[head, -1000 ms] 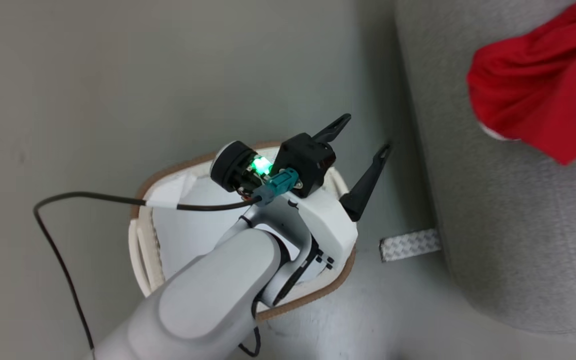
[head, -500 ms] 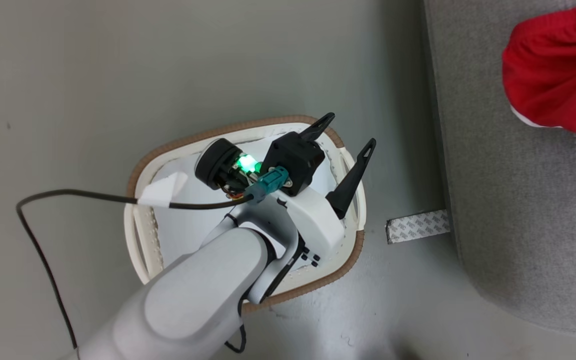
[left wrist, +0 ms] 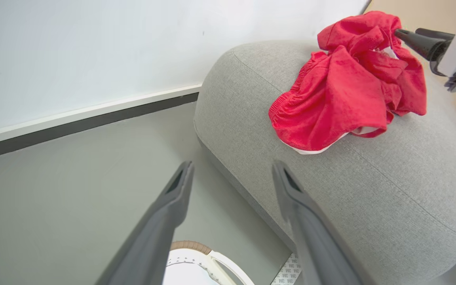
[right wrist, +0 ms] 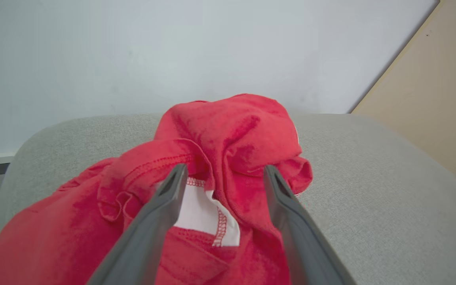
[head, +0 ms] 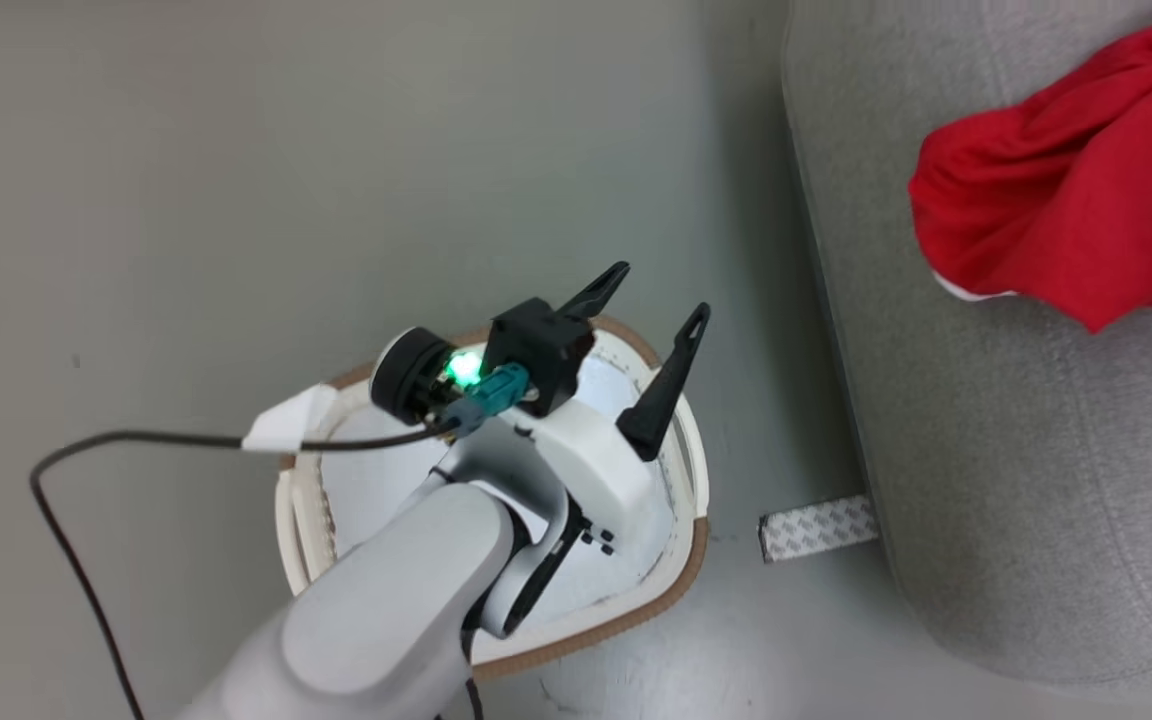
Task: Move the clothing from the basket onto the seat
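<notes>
The left arm (head: pixel 386 620) is seen rising from the lower left of the head view, its pale forearm bent over the basket (head: pixel 586 640) and its wrist held above the basket's middle. The left fingers (head: pixel 671 375) are pointed toward the upper right of that view and are spread wide, with nothing held between them. A dark cable (head: pixel 136 440) is looped from the wrist out over the grey floor (head: pixel 336 200) at the left.

The basket is stood on the floor at the lower centre of the head view, just left of the seat (head: pixel 1016 450). A white inner surface is shown around the arm. The rest of the inside is hidden by the wrist, so what lies there cannot be told. A short strip of patterned tape (head: pixel 816 527) is stuck to the floor between basket and seat.

The clothing (head: pixel 1066 210) is laid in a crumpled heap on top of the seat, at the upper right of the head view, well apart from the left fingers. In the right wrist view the right fingers (right wrist: pixel 158 213) are held wide apart at the near edge of the heap. A red fold and a white patch are framed between them. Whether the cloth is touched by them cannot be told. In the left wrist view both right fingers are shown at the upper right, one tip at the heap's far edge.
</notes>
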Tool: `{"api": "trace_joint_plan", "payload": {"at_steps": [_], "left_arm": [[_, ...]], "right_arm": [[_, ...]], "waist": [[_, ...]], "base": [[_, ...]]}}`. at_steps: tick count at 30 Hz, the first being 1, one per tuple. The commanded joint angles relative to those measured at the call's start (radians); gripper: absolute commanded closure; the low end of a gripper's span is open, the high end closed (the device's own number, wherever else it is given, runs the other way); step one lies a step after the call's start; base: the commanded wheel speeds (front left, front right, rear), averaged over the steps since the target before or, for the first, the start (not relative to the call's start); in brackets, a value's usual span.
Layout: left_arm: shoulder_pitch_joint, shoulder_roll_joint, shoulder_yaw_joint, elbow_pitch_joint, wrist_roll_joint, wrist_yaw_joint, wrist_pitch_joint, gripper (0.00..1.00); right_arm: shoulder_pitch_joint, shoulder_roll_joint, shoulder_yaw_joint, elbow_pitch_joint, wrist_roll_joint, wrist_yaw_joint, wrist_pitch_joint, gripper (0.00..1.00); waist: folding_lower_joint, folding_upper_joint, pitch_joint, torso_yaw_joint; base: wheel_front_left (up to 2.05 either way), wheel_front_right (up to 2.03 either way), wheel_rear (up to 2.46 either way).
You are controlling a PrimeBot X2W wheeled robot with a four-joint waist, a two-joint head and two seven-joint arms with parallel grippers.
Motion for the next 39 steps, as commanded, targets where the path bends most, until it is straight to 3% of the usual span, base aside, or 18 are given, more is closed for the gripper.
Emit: {"api": "trace_joint_plan", "payload": {"at_steps": [1,11,19,29,39], "left_arm": [[0.037,-0.003,0.011,0.016,-0.017,0.007,-0.028,0.0],[0.18,0.003,0.079,0.088,-0.099,0.038,-0.154,0.0],[0.319,0.047,0.136,0.119,-0.153,0.056,-0.237,0.0],[0.49,0.098,0.228,0.105,-0.143,0.067,-0.285,0.0],[0.696,0.068,0.431,0.047,-0.026,0.035,-0.284,0.0]], "right_arm": [[0.044,0.013,0.031,-0.029,0.01,-0.003,-0.003,0.0],[0.285,0.073,0.225,-0.317,0.171,-0.003,-0.001,0.0],[0.535,0.113,0.389,-0.524,0.301,-0.003,-0.001,0.0],[0.785,0.161,0.489,-0.643,0.361,-0.003,-0.001,0.0],[0.957,0.191,0.548,-0.735,0.39,-0.003,-0.001,0.0]], "waist": [[0.0,-0.0001,-0.072,0.003],[0.0,-0.0001,-0.269,0.051],[0.0,-0.0001,-0.404,0.097],[0.0,-0.0001,-0.518,0.163],[0.0,-0.0001,-0.597,0.209]], "base": [[0.0,0.0,0.0],[0.0,0.0,0.0],[0.0,0.0,0.0],[0.0,0.0,0.0],[0.0,0.0,0.0]]}}
